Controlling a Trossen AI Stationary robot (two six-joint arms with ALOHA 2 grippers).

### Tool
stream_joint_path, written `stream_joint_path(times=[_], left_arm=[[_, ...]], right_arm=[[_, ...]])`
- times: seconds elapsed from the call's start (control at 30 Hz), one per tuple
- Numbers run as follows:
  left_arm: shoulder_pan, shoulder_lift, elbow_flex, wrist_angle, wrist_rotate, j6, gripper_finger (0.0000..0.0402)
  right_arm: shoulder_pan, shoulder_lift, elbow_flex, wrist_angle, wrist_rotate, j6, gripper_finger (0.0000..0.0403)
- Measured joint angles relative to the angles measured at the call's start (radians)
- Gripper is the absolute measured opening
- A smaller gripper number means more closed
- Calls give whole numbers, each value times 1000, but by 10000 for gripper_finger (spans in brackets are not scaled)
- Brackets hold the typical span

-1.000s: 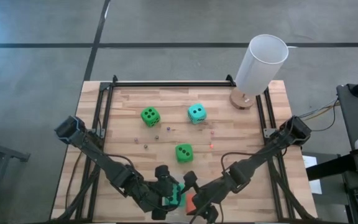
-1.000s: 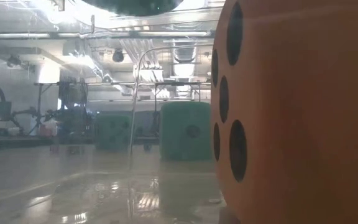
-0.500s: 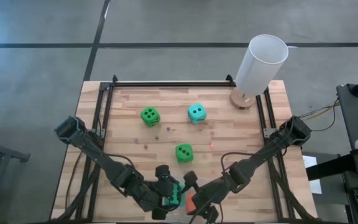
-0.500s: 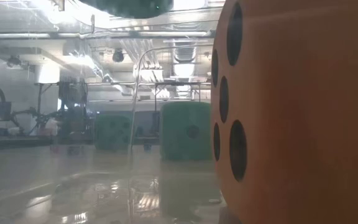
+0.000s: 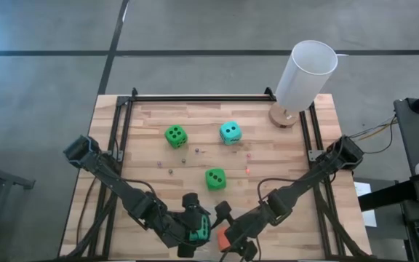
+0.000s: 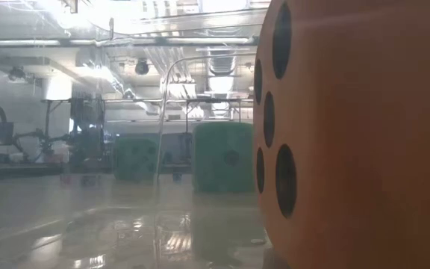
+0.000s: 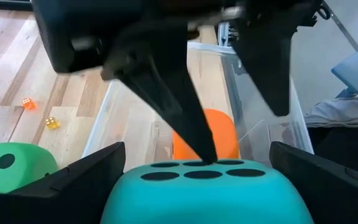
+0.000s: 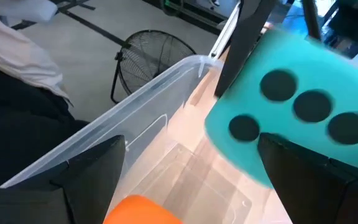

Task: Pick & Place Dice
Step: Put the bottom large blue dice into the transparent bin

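Teal die [image 7: 204, 190] — six-face up — left claw [image 5: 197, 231].

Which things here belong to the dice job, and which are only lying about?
Job:
teal die held in left tool
orange die
two green dice
second teal die
clear bin

Lying about:
white cylinder
tiny dice

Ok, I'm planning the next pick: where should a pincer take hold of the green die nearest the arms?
Come straight down and close on two opposite side faces of the green die. It sits flat on the table, bare wood all round. The left pincer holds a teal die, so the open right pincer seems freer.
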Motion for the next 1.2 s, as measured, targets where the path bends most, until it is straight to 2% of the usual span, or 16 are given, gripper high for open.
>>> stream_joint_path(times=[0.77, 0.93, 1.2], left_arm=[[12, 2, -2, 59, 0, 0, 399], [13, 3, -2, 64, 0, 1, 396], [15, 3, -3, 107, -1, 53, 399]], right_arm=[[0, -22, 16, 53, 3, -91, 366], [0, -22, 16, 61, 34, -99, 366], [-14, -14, 12, 36, 35, -82, 366]])
